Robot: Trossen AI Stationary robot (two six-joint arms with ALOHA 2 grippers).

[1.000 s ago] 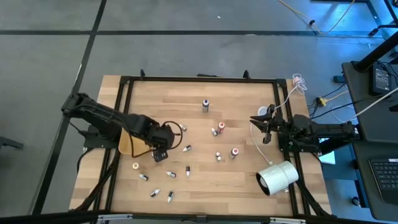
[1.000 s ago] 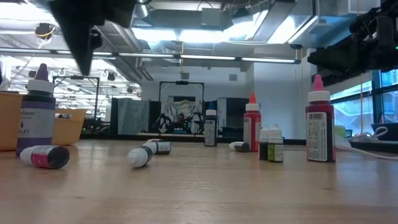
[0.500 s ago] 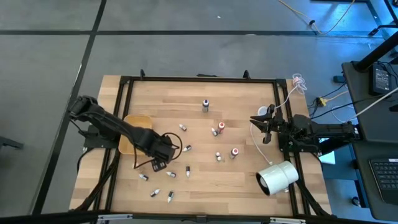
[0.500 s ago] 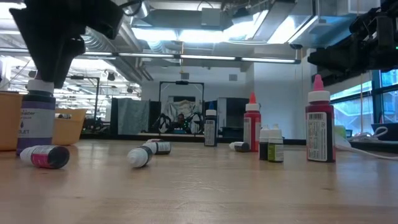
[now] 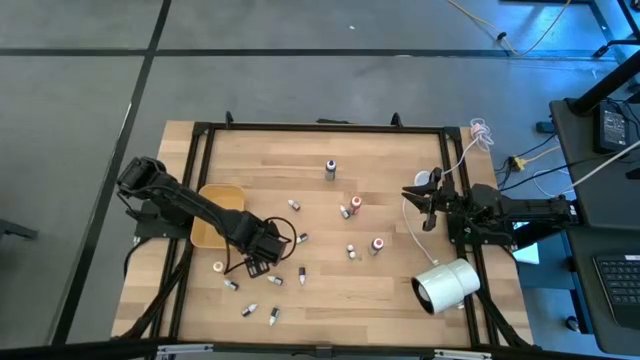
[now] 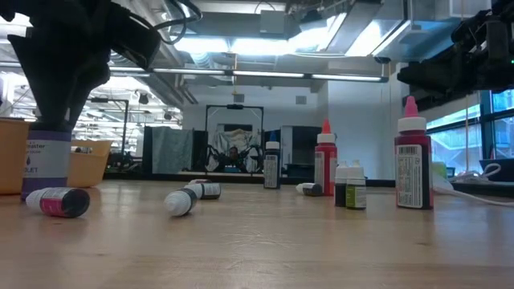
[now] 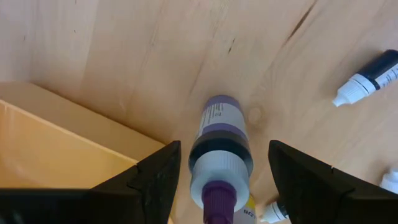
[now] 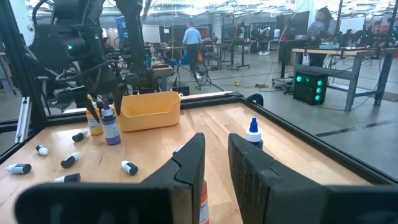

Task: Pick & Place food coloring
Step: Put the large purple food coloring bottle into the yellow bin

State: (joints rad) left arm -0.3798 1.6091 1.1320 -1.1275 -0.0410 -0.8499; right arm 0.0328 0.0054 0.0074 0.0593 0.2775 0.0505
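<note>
Two arms are working at a wooden counter (image 5: 390, 160) framed by black rails. The left tool (image 7: 219, 171) is hanging over an upright purple bottle (image 7: 219, 146), its fingers (image 7: 149, 180) spread to either side of the cap and, as far as the wrist view shows, not touching it. That bottle is standing just beside the tan tray (image 5: 218, 215), near the counter's left side; in the low view the tool is covering its top (image 6: 46, 160).

More small bottles are lying scattered around it: one with a pink end (image 6: 58, 201) is resting just in front of the purple one, another (image 6: 181, 201) is lying farther out, and several are dotted below the left tool in the high view (image 5: 272, 281). Across the middle, a dark bottle (image 5: 330, 168) is standing alone toward the far edge, and red-capped ones (image 5: 377, 244) are standing nearer the right arm. A tall red-capped bottle (image 6: 412, 164) is standing upright in the low view's right part.

The right tool (image 5: 424, 200) is waiting at the counter's right edge, well apart from the bottles; its fingers (image 8: 186, 168) are showing a narrow gap with nothing between them. A white cylinder (image 5: 447, 284) is lying near the right front corner, with a white cable (image 5: 410, 225) curling beside it.

Beyond the counter, a large workshop with ceiling lights, benches and a few people is showing.
</note>
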